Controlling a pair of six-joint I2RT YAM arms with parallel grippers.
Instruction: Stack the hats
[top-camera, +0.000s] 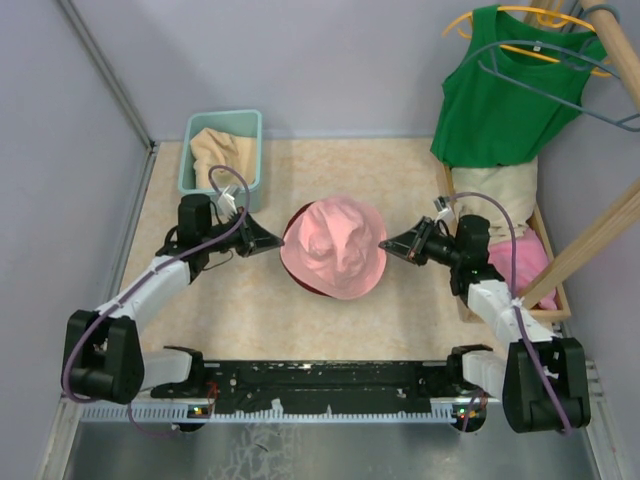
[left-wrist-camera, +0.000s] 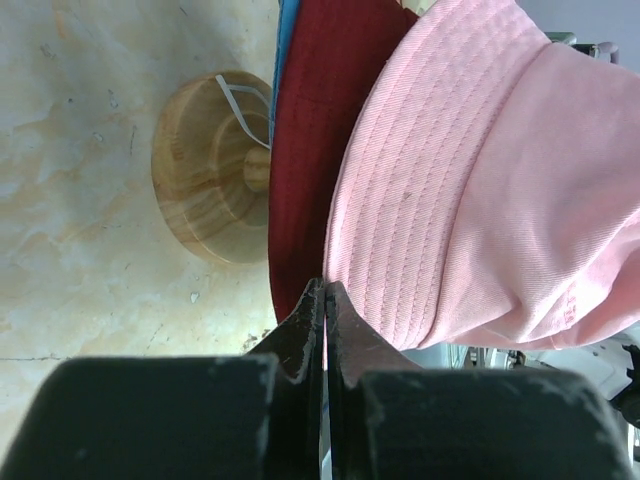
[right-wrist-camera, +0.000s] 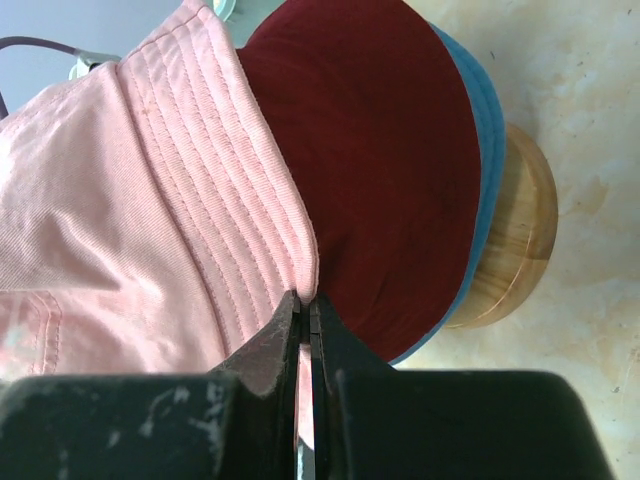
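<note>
Pink hat (top-camera: 333, 248), brim ringed with stitching; dark red hat (right-wrist-camera: 390, 150); blue hat (right-wrist-camera: 485, 120); tan wood-grained stand (right-wrist-camera: 525, 230); cream marbled counter (top-camera: 300, 320); teal basket (top-camera: 222, 116); green top (top-camera: 500, 100).

blue hat (right-wrist-camera: 490, 170) mostly under dark red hat (right-wrist-camera: 390, 170), wooden stand (right-wrist-camera: 525, 230) half covered

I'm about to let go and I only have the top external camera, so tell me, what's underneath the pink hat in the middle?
Observer: The right wrist view shows a dark red hat right under the pink hat, and a blue hat below that.
Operator: What's the stack sitting on?
Observer: A round wooden stand, which shows in both wrist views.
Operator: Are both grippers closed?
Observer: Yes. The left gripper and the right gripper each have their jaws shut at the pink brim's edge, apparently pinching it.
</note>
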